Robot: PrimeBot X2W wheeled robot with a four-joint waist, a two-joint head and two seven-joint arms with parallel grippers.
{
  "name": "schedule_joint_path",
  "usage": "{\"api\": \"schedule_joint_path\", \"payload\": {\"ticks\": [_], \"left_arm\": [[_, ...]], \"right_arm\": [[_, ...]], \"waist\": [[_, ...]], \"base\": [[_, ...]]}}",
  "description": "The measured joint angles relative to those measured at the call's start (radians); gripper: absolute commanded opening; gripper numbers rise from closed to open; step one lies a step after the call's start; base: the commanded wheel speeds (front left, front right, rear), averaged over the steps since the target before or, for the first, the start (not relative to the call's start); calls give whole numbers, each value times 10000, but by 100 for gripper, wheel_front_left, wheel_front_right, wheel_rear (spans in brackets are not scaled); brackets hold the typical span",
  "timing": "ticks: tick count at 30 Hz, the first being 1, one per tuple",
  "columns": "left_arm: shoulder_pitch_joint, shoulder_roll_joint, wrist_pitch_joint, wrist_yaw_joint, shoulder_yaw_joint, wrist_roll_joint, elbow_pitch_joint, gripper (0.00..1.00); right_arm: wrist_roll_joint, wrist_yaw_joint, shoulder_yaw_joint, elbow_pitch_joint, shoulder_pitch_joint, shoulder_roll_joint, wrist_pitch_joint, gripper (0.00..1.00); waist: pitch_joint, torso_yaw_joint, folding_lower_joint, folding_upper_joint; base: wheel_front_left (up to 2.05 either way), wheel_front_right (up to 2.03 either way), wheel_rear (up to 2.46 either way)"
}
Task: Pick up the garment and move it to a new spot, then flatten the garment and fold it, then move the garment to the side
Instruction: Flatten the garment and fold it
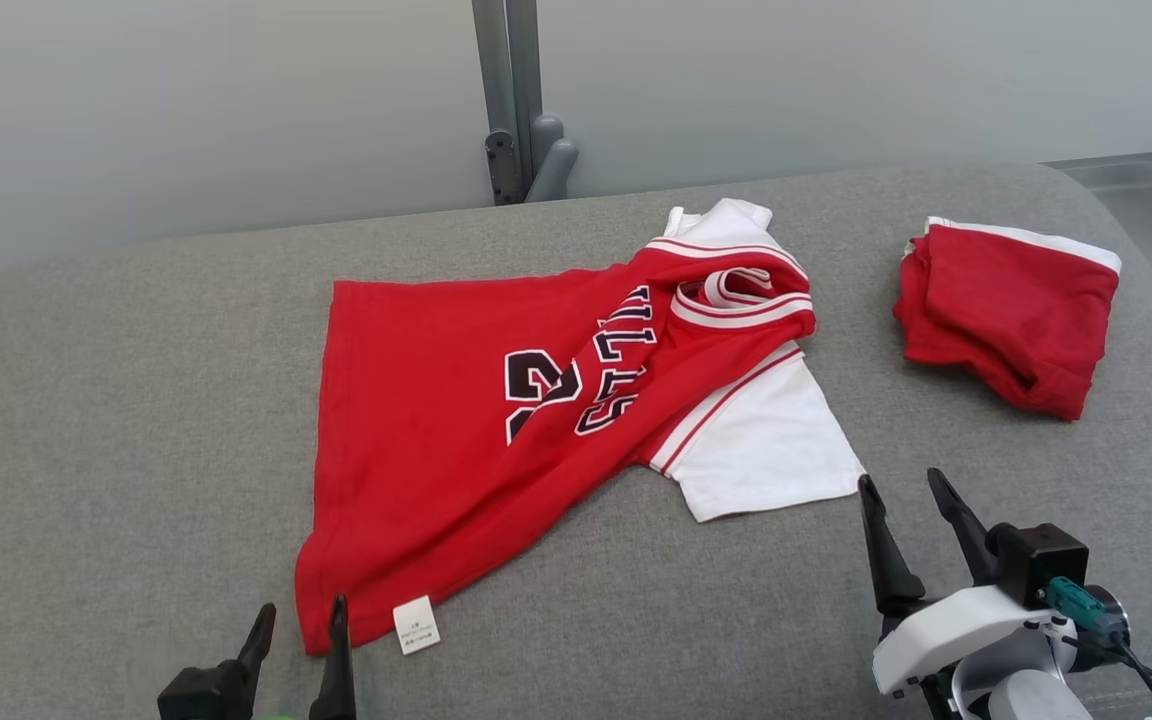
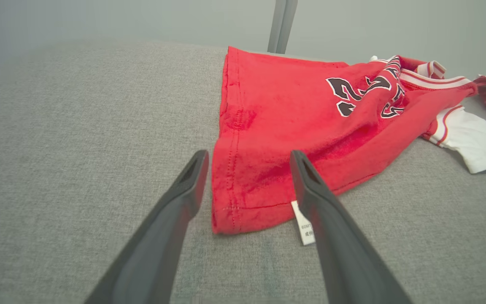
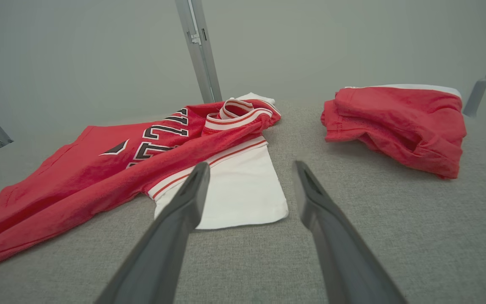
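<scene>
The garment (image 1: 456,420) is a red jersey with white sleeves and dark lettering, lying skewed and partly bunched at the collar on the grey surface. It also shows as the garment (image 2: 293,126) and the garment (image 3: 112,169). My left gripper (image 1: 301,610) is open at the jersey's near hem corner, its fingers (image 2: 188,185) straddling that corner beside a white care label (image 1: 416,625). My right gripper (image 1: 901,490) is open just right of the near white sleeve (image 1: 766,450), with nothing between its fingers (image 3: 310,190).
A second red garment (image 1: 1011,315), folded in a heap with a white edge, lies at the far right of the grey padded table (image 1: 116,450). A grey post (image 1: 511,100) stands behind the table against a pale wall.
</scene>
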Motion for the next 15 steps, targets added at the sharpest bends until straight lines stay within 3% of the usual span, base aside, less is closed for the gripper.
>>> {"api": "schedule_joint_path", "payload": {"ticks": [15], "left_arm": [[-808,-10,0,10,-209,-773,1417,100]], "right_arm": [[151,0,-136,73,-299,13,0,100]], "waist": [[892,76,0,0]], "base": [[0,0,0]]}}
